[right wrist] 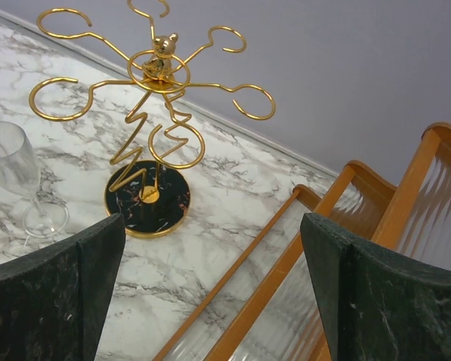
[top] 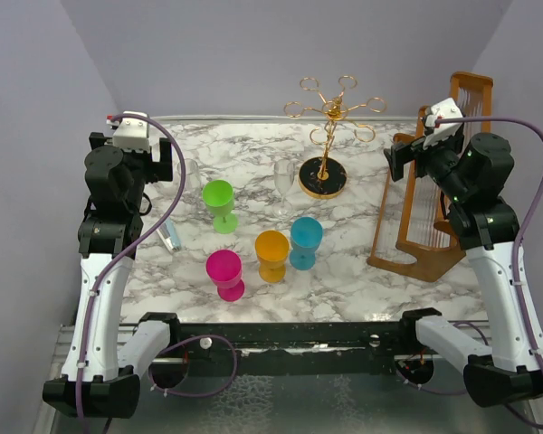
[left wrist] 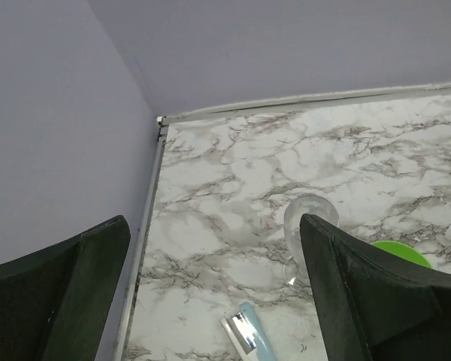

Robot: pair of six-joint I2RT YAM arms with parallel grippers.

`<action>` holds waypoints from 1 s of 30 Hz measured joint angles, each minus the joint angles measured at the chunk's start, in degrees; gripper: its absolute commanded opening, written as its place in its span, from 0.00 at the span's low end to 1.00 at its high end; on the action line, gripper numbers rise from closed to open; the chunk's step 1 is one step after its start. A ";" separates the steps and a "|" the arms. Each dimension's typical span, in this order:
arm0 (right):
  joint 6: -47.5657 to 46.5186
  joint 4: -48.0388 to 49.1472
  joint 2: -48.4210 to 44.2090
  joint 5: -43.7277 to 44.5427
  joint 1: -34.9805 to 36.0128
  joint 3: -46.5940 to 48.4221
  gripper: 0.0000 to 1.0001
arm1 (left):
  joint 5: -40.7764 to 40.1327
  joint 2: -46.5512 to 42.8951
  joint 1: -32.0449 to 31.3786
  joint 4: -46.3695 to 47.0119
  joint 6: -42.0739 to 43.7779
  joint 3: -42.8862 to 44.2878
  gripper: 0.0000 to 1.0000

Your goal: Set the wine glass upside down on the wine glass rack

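Desk (top: 357, 249): two wine glasses (top: 283, 183) (top: 188, 174), four coloured goblets (top: 219, 201) (top: 224, 269) (top: 272, 251) (top: 306, 237), one gold rack (top: 324, 177) near its far edge; left pincer (left wrist: 214, 226), right pincer (right wrist: 214, 222) released.

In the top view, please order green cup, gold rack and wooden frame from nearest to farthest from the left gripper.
1. green cup, just right of the left gripper
2. gold rack, back centre
3. wooden frame, far right
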 measured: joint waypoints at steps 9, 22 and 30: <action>-0.13 0.02 0.85 -0.11 -0.04 0.00 0.99 | 0.17 0.33 0.00 0.07 0.00 0.00 0.99; -2.03 -0.02 0.31 -5.81 -0.04 -0.04 0.99 | 0.09 0.37 0.07 1.36 0.00 0.00 0.99; -2.89 0.02 3.15 -13.46 -0.04 0.52 0.99 | 1.27 1.60 0.07 1.14 0.07 0.00 0.99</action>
